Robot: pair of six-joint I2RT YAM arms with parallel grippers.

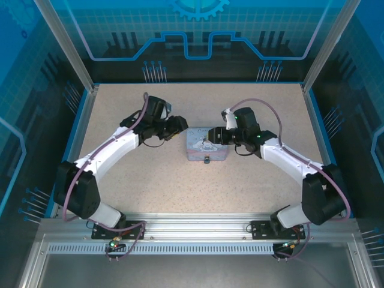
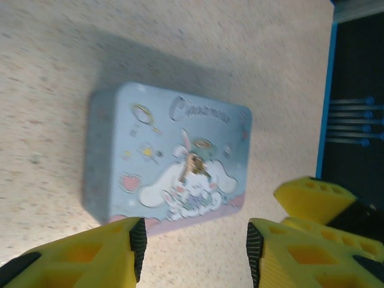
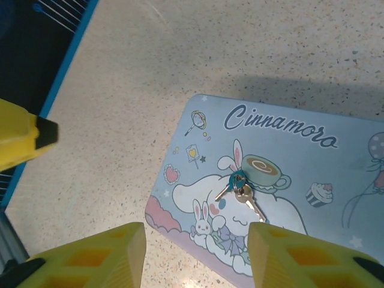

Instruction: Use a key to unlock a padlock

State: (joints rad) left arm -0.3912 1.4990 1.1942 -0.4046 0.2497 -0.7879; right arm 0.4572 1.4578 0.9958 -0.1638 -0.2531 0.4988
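Speckled beige table (image 1: 150, 180), edged by a blue rim (image 1: 198, 83) and bounded at the near side by a slotted aluminium rail (image 1: 198, 247). A slanted aluminium left post (image 1: 65, 45) and right post (image 1: 331, 45) rise from the far corners. A translucent blue back panel (image 1: 198, 30), printed with a grid and a gear, closes the rear. Blue side panels match it. Lighting is even and the shadows are soft.

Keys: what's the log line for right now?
keys: loose on tin lid | left hand: open, beside tin | right hand: open, near keys

Tin (image 3: 324, 174) smooth printed metal, faint sheen; keys (image 3: 245, 193) bright polished metal; tabletop (image 3: 210, 48) matt, speckled, fine-grained.
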